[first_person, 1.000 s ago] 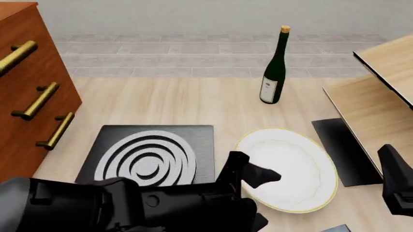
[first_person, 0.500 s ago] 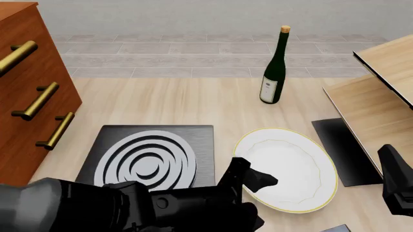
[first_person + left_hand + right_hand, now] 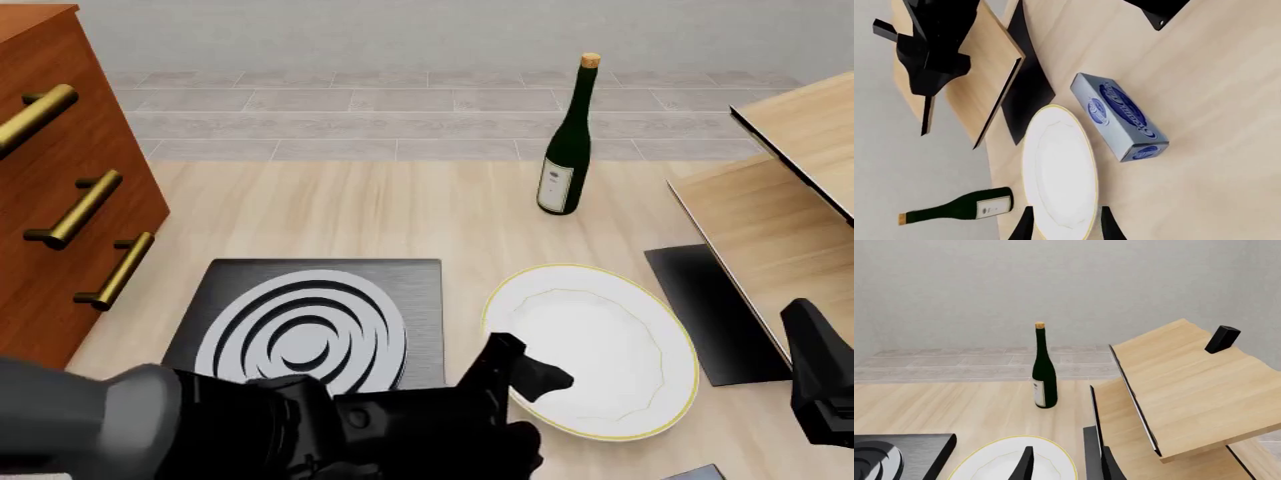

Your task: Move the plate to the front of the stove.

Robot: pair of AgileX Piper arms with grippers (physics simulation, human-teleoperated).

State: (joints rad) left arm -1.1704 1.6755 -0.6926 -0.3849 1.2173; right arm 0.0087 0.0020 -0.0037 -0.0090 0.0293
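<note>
Two pincers: left pincer (image 3: 523, 380) straddles plate (image 3: 597, 350) near-left rim, contact unclear; right pincer (image 3: 1064, 465) open, empty; stove (image 3: 310, 325) left.

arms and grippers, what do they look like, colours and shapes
Both arms are matte black with smooth, rounded links on the left one and no cables or markings in view. The left arm has a rounded grey section nearest the camera, ending in the left gripper with short dark fingers. Only a black angular piece of the right arm shows at the edge.
</note>
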